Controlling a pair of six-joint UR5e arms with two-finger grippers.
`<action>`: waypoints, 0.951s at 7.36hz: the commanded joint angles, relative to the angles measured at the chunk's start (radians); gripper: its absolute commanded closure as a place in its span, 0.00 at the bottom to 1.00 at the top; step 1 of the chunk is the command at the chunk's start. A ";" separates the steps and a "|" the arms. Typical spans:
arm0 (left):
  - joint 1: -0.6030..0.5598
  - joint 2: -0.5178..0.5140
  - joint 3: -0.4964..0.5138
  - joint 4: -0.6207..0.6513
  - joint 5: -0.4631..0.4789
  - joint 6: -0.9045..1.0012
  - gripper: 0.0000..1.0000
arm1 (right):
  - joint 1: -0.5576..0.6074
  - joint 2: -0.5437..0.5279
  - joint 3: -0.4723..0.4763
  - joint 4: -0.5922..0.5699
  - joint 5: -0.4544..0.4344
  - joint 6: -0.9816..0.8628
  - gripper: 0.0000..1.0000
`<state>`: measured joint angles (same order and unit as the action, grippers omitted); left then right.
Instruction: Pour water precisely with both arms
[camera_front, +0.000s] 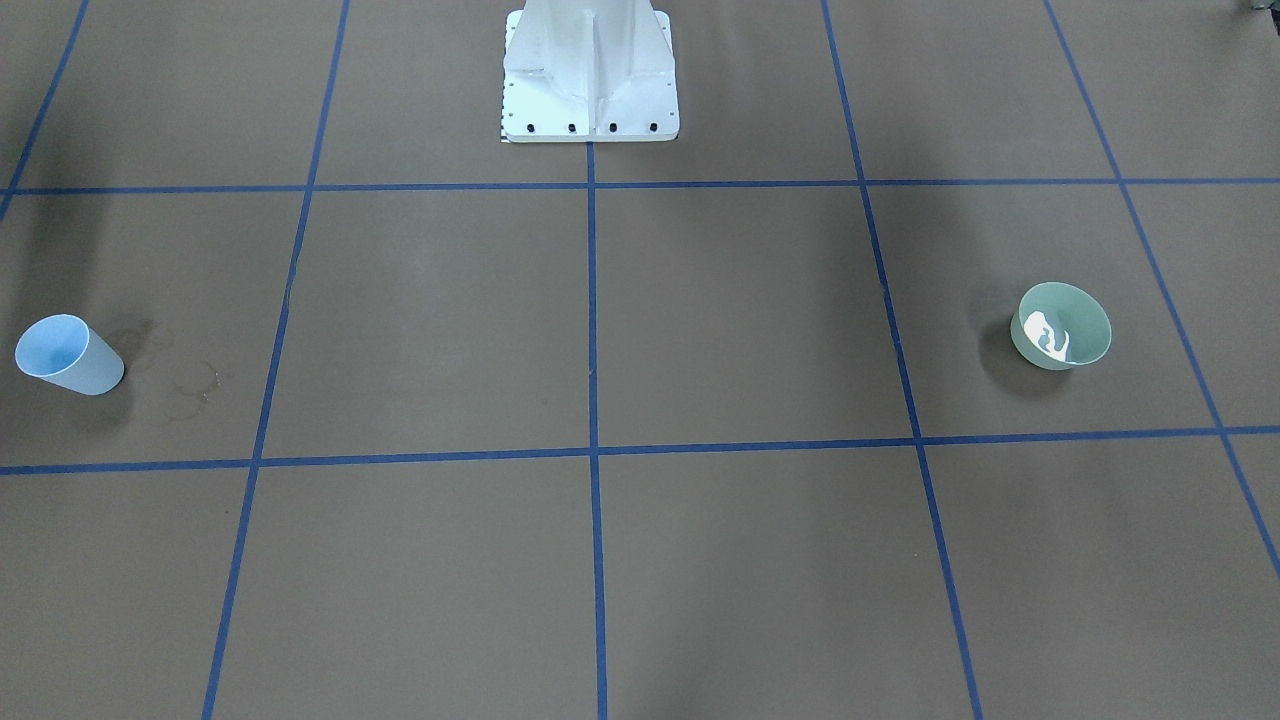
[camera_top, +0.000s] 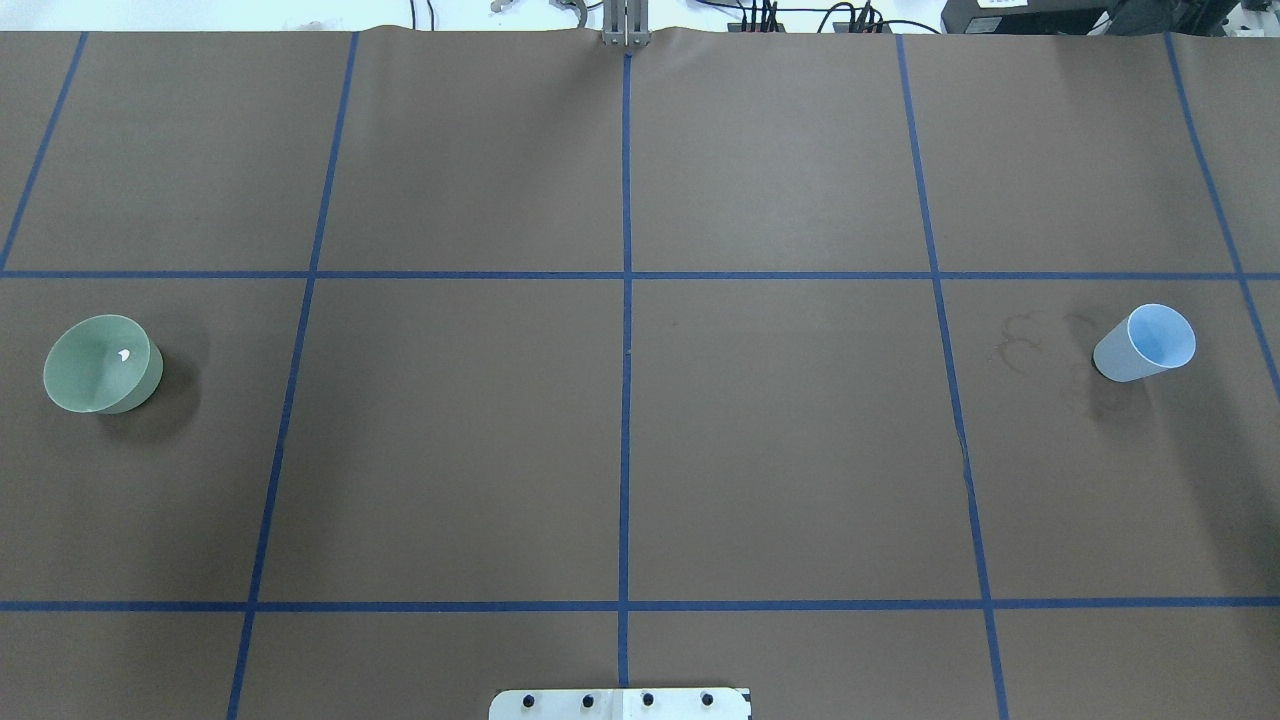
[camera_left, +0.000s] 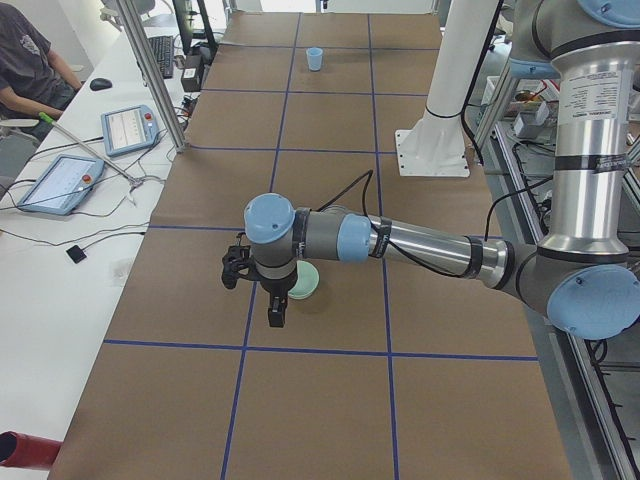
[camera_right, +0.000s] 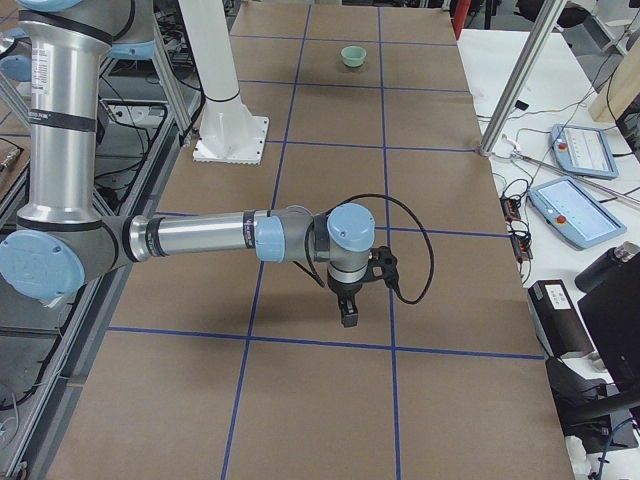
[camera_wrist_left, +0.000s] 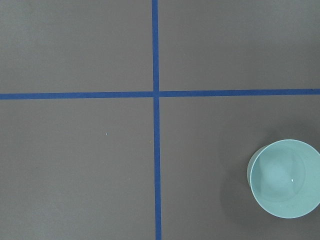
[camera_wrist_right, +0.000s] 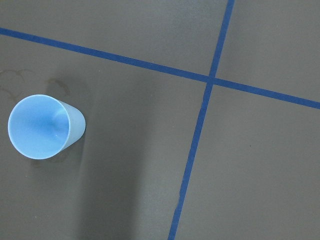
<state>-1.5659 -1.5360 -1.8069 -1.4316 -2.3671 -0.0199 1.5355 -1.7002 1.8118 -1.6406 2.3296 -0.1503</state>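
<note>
A green bowl stands on the brown table on my left side, with white glints of water inside; it also shows in the overhead view and at the left wrist view's lower right. A light blue cup stands upright on my right side, seen also in the overhead view and the right wrist view. My left gripper hangs beside the bowl. My right gripper hangs over the table. Both show only in the side views; I cannot tell whether they are open.
The white bolted pedestal stands at the robot's edge of the table. Faint dried ring stains lie next to the cup. Blue tape lines grid the table. Operators' desks with tablets and a seated person flank the far side.
</note>
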 joint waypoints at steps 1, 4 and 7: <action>0.001 -0.001 0.000 -0.001 0.000 0.000 0.00 | 0.000 -0.007 -0.003 0.001 -0.041 0.003 0.00; 0.001 -0.001 0.000 -0.001 0.000 0.000 0.00 | 0.000 -0.009 -0.003 0.001 -0.046 0.003 0.00; 0.001 0.010 0.006 -0.001 0.000 0.000 0.00 | 0.000 -0.009 -0.005 0.001 -0.042 0.003 0.00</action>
<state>-1.5647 -1.5311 -1.8056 -1.4331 -2.3669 -0.0199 1.5356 -1.7088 1.8074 -1.6398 2.2848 -0.1473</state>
